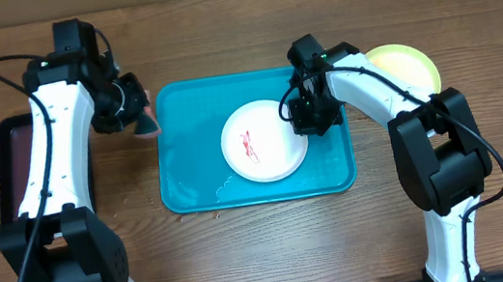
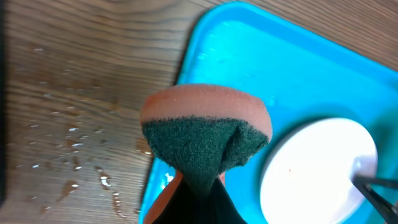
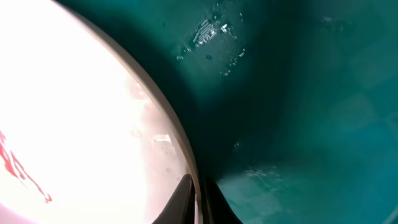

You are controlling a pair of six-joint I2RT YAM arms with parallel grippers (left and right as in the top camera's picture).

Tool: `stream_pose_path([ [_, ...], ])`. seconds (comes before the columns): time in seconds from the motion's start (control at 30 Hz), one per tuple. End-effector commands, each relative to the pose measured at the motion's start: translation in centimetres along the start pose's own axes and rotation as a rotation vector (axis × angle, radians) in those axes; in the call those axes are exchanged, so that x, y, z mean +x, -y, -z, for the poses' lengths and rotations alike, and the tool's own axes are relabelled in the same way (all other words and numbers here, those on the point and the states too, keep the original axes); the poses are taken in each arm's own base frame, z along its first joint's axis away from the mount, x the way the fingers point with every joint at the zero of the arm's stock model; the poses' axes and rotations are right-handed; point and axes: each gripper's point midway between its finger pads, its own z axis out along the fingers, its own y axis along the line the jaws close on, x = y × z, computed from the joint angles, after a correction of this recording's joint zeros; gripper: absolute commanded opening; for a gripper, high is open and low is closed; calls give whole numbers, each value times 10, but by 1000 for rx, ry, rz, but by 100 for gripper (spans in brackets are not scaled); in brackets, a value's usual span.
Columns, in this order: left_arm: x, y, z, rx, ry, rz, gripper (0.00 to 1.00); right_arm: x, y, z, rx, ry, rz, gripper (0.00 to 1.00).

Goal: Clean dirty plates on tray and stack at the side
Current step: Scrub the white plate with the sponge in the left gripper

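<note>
A white plate with a red smear at its centre lies in the turquoise tray. My right gripper is shut on the plate's right rim; in the right wrist view the fingers pinch the rim of the white plate. My left gripper is shut on a sponge, pink on top and green below, held over the tray's left edge. A yellow-green plate lies on the table right of the tray. The light blue plate is not in view.
A dark maroon tray lies at the far left under my left arm. Water drops lie on the wood left of the turquoise tray, and drops sit on the tray floor.
</note>
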Motion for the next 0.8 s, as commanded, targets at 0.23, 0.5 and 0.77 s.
stream_pose_path([
  [0.23,33,66,-14,135,-83,-164,4,-6,-35,-15,-117,33,-102,4],
  [0.5,57,104,-55,128,-161,-202,4,-8,-60,-21,-106,87,-57,4],
  [0.77,69,97,-99,80,-261,-157,4,-8,-59,-24,-14,132,-97,4],
])
